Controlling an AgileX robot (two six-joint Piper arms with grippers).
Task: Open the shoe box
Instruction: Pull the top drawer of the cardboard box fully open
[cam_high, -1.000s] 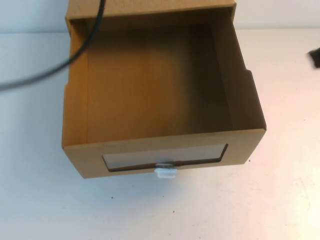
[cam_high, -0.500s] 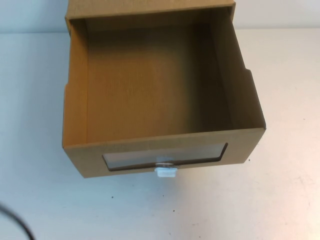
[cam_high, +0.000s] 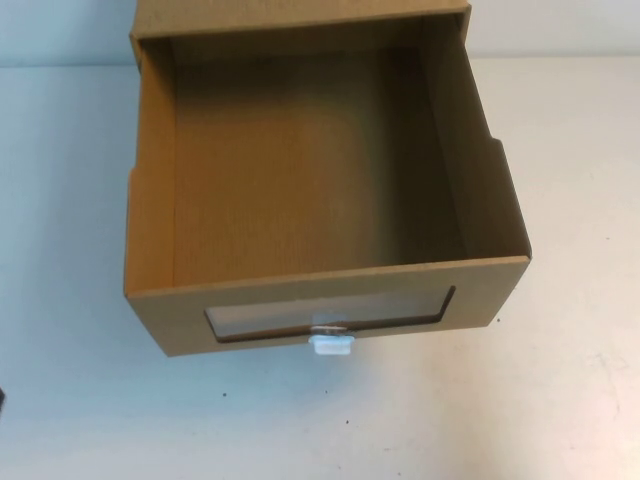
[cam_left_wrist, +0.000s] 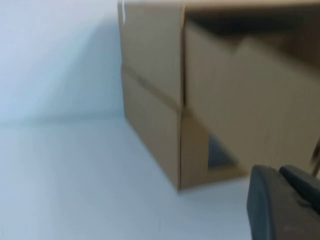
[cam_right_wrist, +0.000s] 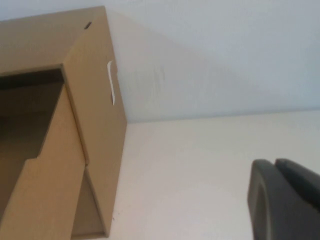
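The brown cardboard shoe box drawer (cam_high: 180, 320) stands pulled far out of its sleeve (cam_high: 300, 12), and its inside is bare. A clear window (cam_high: 330, 312) and a small white pull tab (cam_high: 331, 345) sit on the drawer's front wall. Neither gripper shows in the high view. In the left wrist view my left gripper (cam_left_wrist: 278, 171) is shut and holds nothing, off to the side of the sleeve (cam_left_wrist: 150, 75) and the drawer (cam_left_wrist: 250, 110). In the right wrist view my right gripper (cam_right_wrist: 275, 162) is shut and holds nothing, apart from the sleeve (cam_right_wrist: 95, 100) and the drawer (cam_right_wrist: 45, 190).
The box stands on a white table (cam_high: 560, 400) against a pale back wall (cam_right_wrist: 225, 50). A thin dark sliver (cam_high: 1, 398) shows at the left edge of the high view.
A black cable that crossed the box's top left corner swept down to the lower left and out of view. A dark part at the right edge has gone too. The box has not moved.
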